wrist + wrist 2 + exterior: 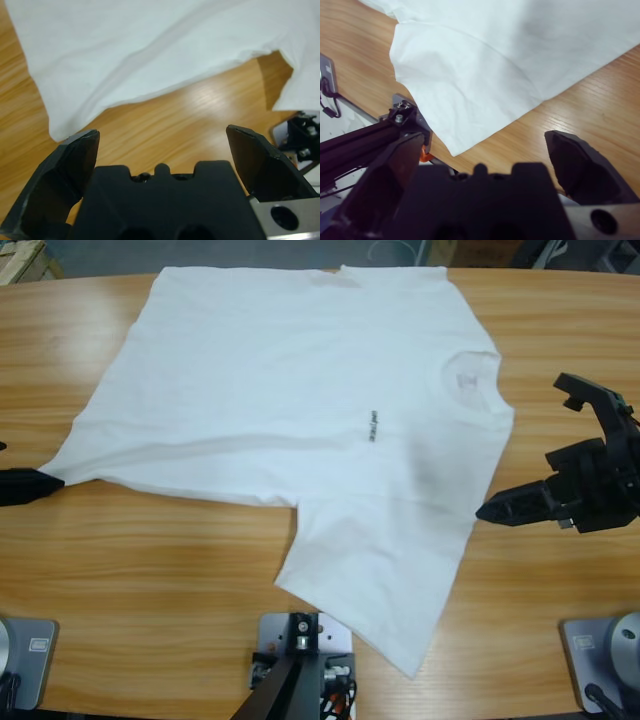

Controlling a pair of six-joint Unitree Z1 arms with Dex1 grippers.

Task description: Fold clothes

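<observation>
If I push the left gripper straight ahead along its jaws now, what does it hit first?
Most likely the T-shirt: the left gripper has its jaws open, with bare table between them and the shirt's corner just ahead. How high the jaws sit above the wood is unclear.

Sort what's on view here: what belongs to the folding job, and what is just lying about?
Belongs to the job:
- white T-shirt, spread flat
- left hand, open at the shirt's bottom corner
- right hand, open near the sleeve

Just lying about:
- nothing loose; only the wooden table under the shirt
</observation>
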